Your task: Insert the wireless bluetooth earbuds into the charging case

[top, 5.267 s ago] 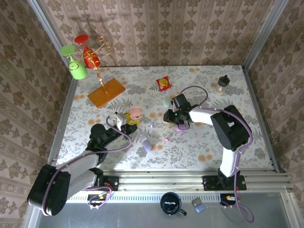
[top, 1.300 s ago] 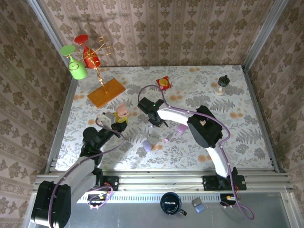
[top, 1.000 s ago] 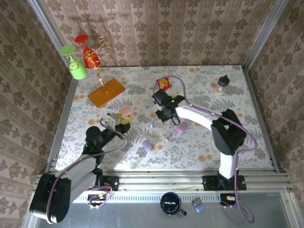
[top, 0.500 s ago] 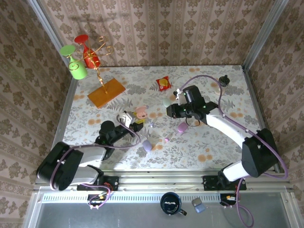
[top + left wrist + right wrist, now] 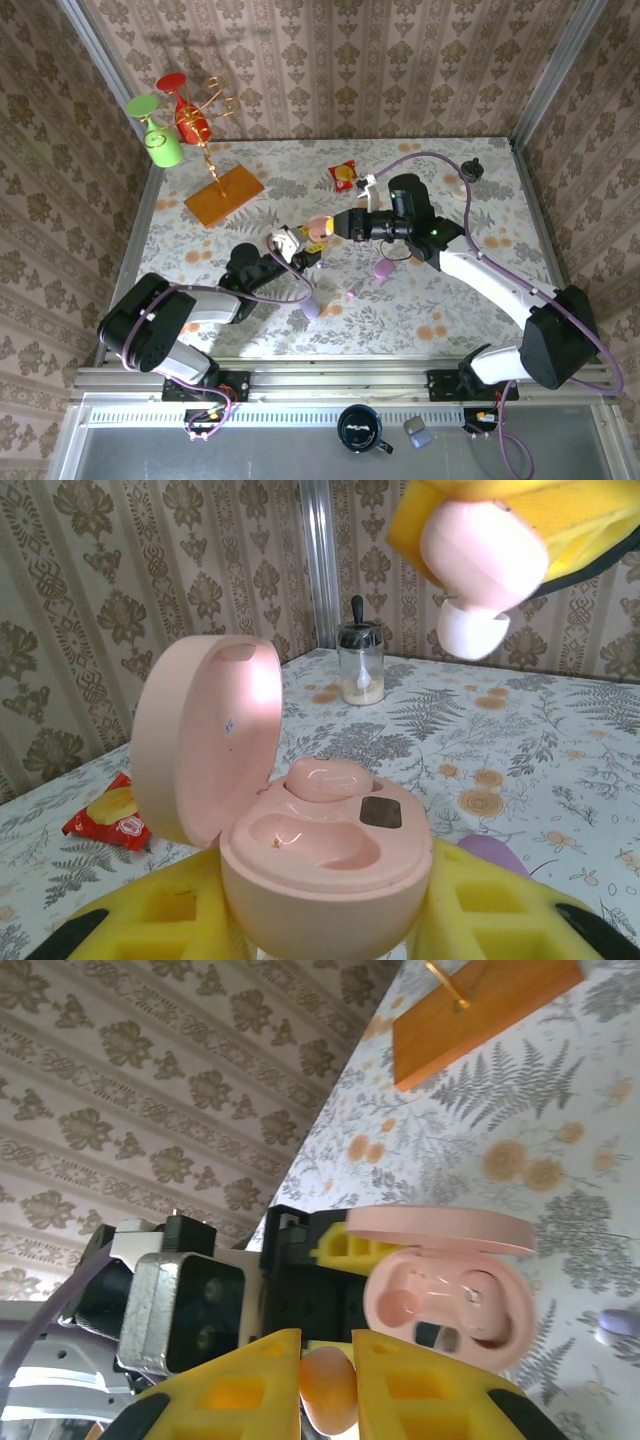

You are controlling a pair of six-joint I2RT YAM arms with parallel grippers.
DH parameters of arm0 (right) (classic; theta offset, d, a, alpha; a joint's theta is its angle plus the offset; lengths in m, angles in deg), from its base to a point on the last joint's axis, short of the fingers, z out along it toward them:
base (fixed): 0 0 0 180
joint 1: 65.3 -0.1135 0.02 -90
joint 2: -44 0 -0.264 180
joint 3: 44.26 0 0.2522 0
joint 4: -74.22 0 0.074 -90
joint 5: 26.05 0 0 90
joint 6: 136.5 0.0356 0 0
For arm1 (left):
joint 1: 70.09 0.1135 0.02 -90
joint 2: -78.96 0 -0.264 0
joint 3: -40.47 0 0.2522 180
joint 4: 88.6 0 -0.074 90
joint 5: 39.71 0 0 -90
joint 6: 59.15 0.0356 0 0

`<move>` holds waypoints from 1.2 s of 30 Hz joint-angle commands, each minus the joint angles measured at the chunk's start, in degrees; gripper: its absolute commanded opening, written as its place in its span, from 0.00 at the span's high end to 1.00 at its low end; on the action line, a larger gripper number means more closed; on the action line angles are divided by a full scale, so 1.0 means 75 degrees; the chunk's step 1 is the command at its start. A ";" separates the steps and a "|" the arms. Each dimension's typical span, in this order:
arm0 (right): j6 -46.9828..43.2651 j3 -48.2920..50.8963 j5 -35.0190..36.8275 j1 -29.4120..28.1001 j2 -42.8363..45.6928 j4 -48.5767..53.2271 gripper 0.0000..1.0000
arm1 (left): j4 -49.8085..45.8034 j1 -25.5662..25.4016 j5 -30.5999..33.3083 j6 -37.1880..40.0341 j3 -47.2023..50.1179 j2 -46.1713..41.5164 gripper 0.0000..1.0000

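Note:
My left gripper (image 5: 300, 246) is shut on an open pink charging case (image 5: 318, 227) and holds it upright above the table's middle. In the left wrist view the case (image 5: 325, 855) has its lid back; one pink earbud (image 5: 328, 778) sits in the far slot, and the near slot (image 5: 310, 840) is empty. My right gripper (image 5: 338, 226) is shut on a second pink earbud (image 5: 328, 1388), close beside the case (image 5: 450, 1295). That earbud (image 5: 478, 560) hangs above and to the right of the case in the left wrist view, not touching it.
A purple case (image 5: 310, 306), a second purple piece (image 5: 383, 268) and a tiny pink bit (image 5: 351, 294) lie on the floral table. Further back are a red snack packet (image 5: 344, 176), a wooden board with a gold stand (image 5: 224, 195) and a shaker (image 5: 471, 172).
My left gripper has carried the open case to the right, towards the table's middle. My right gripper swung out to the right and has come back left, ending next to the case.

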 commanded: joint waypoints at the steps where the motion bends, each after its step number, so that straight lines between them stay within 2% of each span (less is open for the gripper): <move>1: 0.0221 -0.0330 -0.0226 -0.0147 -0.0331 -0.0458 0.81 | 0.0391 -0.0074 -0.0011 0.0181 -0.0230 -0.0001 0.79; 29: 0.0267 -0.0240 0.0002 -0.0263 -0.1018 -0.0568 0.82 | 0.0403 -0.0226 0.0208 0.0042 -0.0362 -0.0138 0.80; 36: 0.0127 -0.0286 0.0490 -0.0325 -0.1125 -0.0198 0.79 | 0.0429 -0.0224 0.0396 -0.0064 -0.0431 -0.0120 0.81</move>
